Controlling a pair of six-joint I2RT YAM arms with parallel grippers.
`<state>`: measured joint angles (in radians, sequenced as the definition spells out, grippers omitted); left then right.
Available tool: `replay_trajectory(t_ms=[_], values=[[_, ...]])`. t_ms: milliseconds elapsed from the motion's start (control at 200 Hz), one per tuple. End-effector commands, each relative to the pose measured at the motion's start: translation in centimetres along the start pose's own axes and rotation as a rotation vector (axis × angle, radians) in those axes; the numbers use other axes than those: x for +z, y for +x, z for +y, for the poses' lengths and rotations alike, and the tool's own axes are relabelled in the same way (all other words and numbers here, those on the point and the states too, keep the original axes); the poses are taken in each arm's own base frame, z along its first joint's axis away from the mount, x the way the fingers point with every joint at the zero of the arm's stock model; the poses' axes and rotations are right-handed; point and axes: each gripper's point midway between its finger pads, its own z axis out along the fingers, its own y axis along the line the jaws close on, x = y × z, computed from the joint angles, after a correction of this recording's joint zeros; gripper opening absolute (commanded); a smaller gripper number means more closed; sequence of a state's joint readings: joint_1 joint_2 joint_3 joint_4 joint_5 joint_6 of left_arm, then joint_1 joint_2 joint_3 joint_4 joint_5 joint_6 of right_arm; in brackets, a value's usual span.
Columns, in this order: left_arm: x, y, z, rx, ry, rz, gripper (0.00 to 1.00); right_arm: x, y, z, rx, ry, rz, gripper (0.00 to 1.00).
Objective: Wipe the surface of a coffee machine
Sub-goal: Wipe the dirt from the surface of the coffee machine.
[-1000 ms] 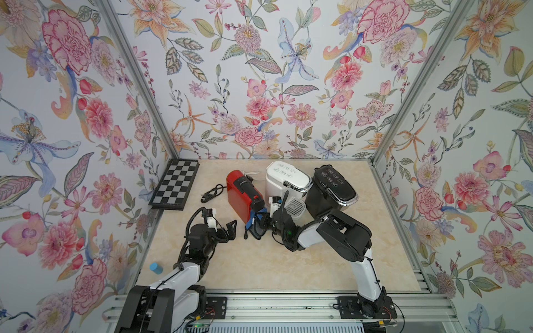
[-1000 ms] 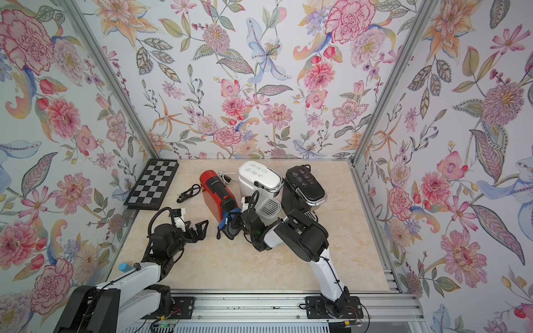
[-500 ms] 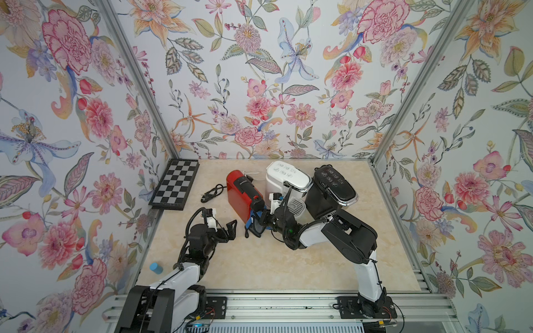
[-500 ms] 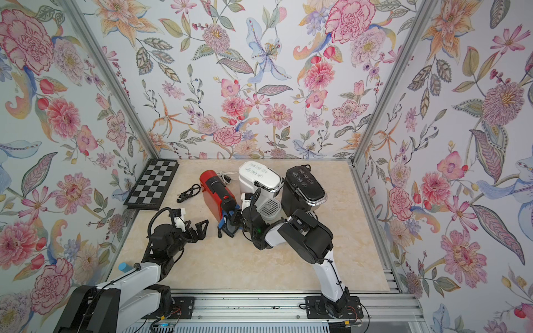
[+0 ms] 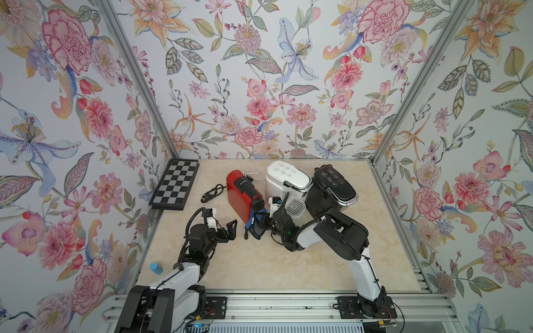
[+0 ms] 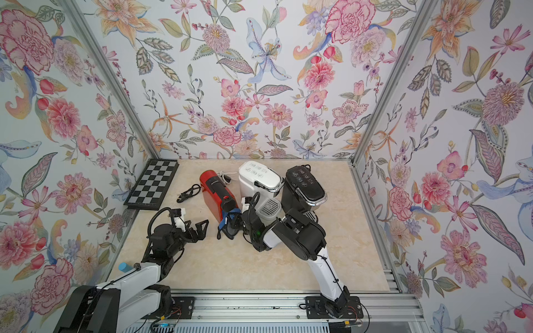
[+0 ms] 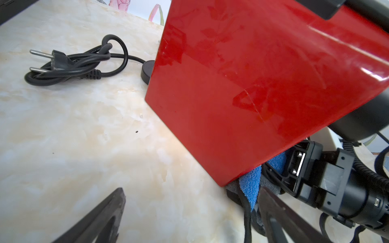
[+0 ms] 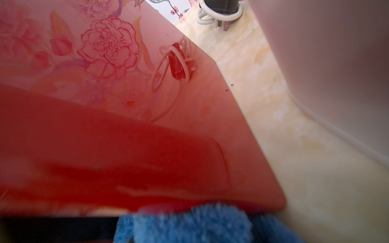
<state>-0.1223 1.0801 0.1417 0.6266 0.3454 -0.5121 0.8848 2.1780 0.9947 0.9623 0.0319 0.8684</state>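
From where I stand, the wiping is under way on the red coffee machine (image 5: 240, 187). It stands on the marbled table (image 5: 259, 268) at the left end of a row of three, just beside the white coffee machine (image 5: 285, 180), with the black coffee machine (image 5: 331, 187) beyond that. The right gripper (image 5: 263, 222) has its fingers pinched shut on a blue cloth (image 5: 256, 215). The wad is pushed against the low front corner of the red body, down near the tabletop, and the right wrist view shows blue pile touching the glossy red panel. The left gripper (image 5: 230, 227) hovers just off the machine's left side with its fingers spread wide and nothing between them. The machine's black power cord (image 5: 212, 193) lies coiled on the table to its left, clear of the cloth, between it and the chessboard (image 5: 176, 184). I'd judge the job no more than partly done: only the bottom corner is under the cloth, and I can't tell clean from dirty on the broad side panel or the top. The next move, I reckon, calls for drawing the cloth along or up the panel. The pressure should be firm enough to keep contact but light enough not to shove the machine into the white one. The idle left arm might brace it.
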Motion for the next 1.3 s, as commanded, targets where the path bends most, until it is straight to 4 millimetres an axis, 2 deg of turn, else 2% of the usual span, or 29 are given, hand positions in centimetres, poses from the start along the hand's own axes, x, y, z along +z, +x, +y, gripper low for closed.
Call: replay_trajectory(t_ms=[0,155,280,370,625,725,851,1156,1241,1296], values=[[-0.1,-0.2,0.0,0.002,0.011,-0.015,0.99,-1.1,-3.8,2.3,0.009,-0.039,-0.089,0.26],[-0.1,-0.1,0.0,0.001,0.012,-0.013,0.99,-2.8,-6.8,6.7,-0.039,-0.108,-0.159,0.26],[0.0,-0.1,0.0,0.000,0.016,-0.010,0.99,-3.2,-7.3,8.4,-0.081,-0.132,-0.178,0.27],[0.0,-0.1,-0.1,0.001,0.016,-0.012,0.99,-2.5,-6.3,7.4,-0.082,-0.108,-0.151,0.27],[-0.2,-0.3,-0.1,0.007,0.014,-0.018,0.99,-0.1,-1.6,0.7,-0.010,0.000,-0.045,0.27],[-0.2,-0.3,0.0,0.007,0.009,-0.020,0.99,0.0,-0.6,-0.4,-0.002,0.014,-0.022,0.27],[0.0,-0.1,0.0,0.004,0.012,-0.012,0.99,-0.2,-0.9,0.1,0.000,0.001,-0.025,0.26],[0.1,-0.1,-0.1,0.000,0.016,-0.009,0.99,-2.5,-5.0,5.9,-0.025,-0.110,-0.109,0.28],[0.1,-0.2,-0.1,-0.002,0.018,-0.011,0.99,-2.7,-5.0,6.3,-0.050,-0.103,-0.117,0.28],[0.1,-0.2,-0.2,-0.003,0.021,-0.008,0.99,-2.5,-4.7,5.9,-0.058,-0.089,-0.112,0.28]])
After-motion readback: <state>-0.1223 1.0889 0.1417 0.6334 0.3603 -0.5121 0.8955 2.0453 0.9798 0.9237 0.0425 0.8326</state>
